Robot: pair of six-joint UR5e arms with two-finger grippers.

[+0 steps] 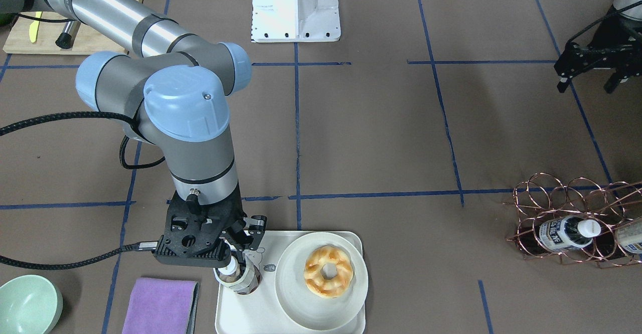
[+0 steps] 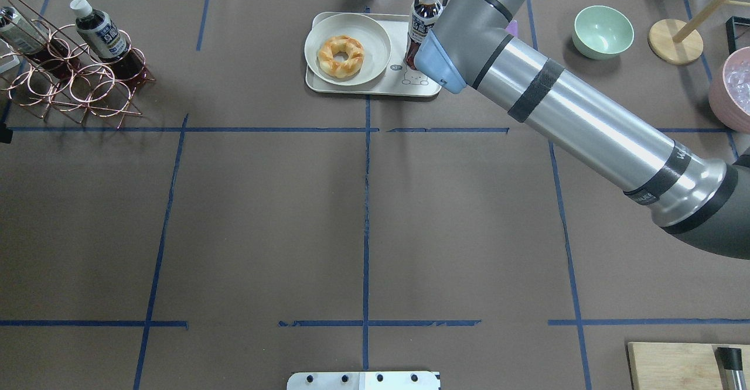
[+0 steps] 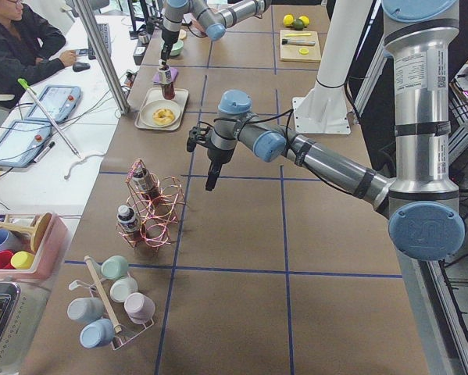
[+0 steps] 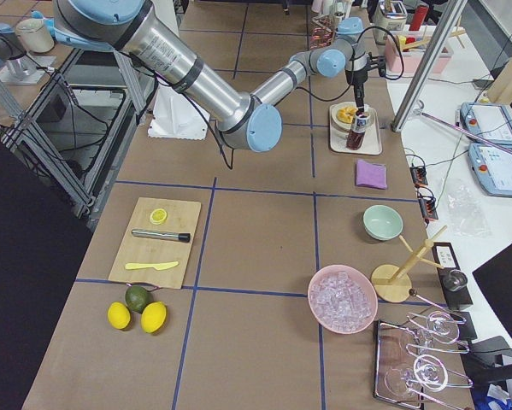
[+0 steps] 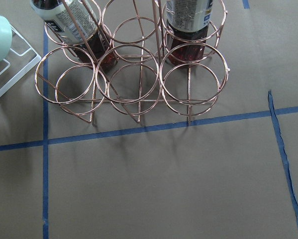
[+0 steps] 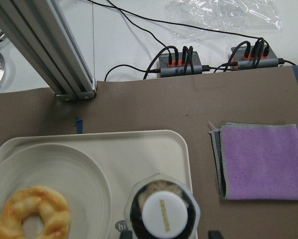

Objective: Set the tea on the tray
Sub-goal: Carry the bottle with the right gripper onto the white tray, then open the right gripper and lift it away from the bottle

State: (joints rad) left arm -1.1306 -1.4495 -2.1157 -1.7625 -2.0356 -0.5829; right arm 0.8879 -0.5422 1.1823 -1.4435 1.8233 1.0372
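Note:
The tea [image 1: 244, 281] is a small bottle of dark liquid with a white cap. It stands upright on the bare end of the cream tray [image 1: 241, 316], beside the bear drawing [image 2: 415, 75]. My right gripper [image 1: 239, 258] is directly above it, its fingers at either side of the upper bottle, opening. The right wrist view looks straight down on the cap [image 6: 162, 215] and the tray [image 6: 139, 142]. My left gripper [image 1: 588, 84] hangs open and empty far from the tray, above the table near the copper rack [image 1: 567, 223].
A round white plate [image 1: 301, 309] with a doughnut [image 1: 328, 271] fills the tray's other half. A purple cloth [image 1: 160, 306] and a green bowl [image 1: 27, 304] lie beside the tray. The rack holds two more bottles [image 2: 99, 27]. A wooden board [image 1: 30, 38] lies near the robot's base.

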